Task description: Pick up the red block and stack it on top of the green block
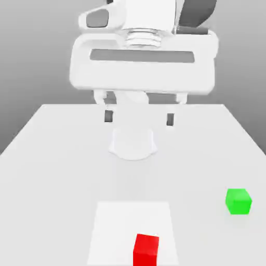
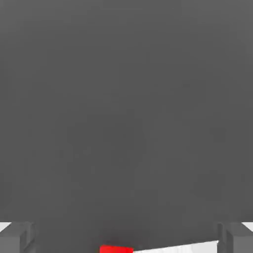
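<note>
My claw [image 1: 138, 118] hangs wide open and empty, high above the desk [image 1: 52, 156]. The red block [image 1: 146, 250] and green block [image 1: 238, 201] sit well apart, so I judge the reach comes first.

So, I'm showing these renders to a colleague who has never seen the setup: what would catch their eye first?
Probably the two bright cubes on the pale table: the red block at the near edge on a lighter square patch, and the green block apart from it toward the exterior view's right. Then the big white arm with its open tool hanging above the table's far part, holding nothing.
</note>
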